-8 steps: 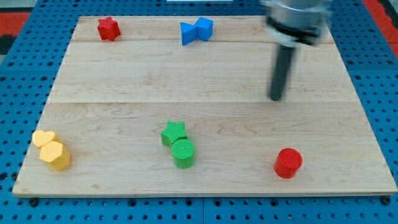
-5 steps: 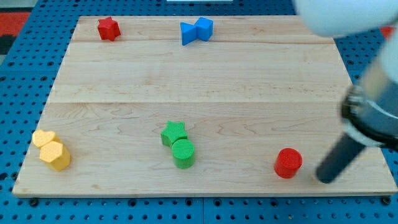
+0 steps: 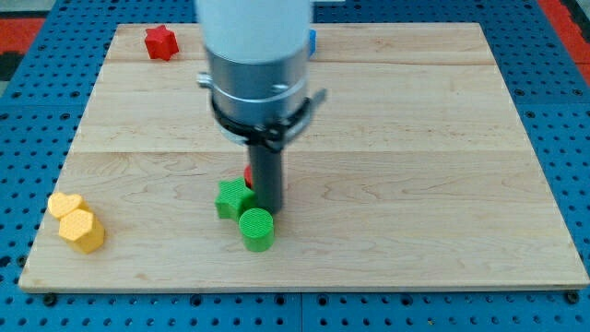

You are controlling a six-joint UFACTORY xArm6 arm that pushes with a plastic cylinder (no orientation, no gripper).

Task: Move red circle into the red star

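The red circle is almost fully hidden behind my rod near the board's middle; only a thin red sliver shows at the rod's left side. My tip rests just below it, touching or nearly touching the green star on its left and the green circle below. The red star sits at the view's top left, far from the red circle.
A yellow heart and a yellow hexagon lie at the bottom left. A blue block at the top is mostly hidden by the arm's body. The wooden board lies on a blue pegboard.
My tip swept from the right of the red circle to the board's middle, pushing the red circle left. The green star and green circle shifted slightly left.
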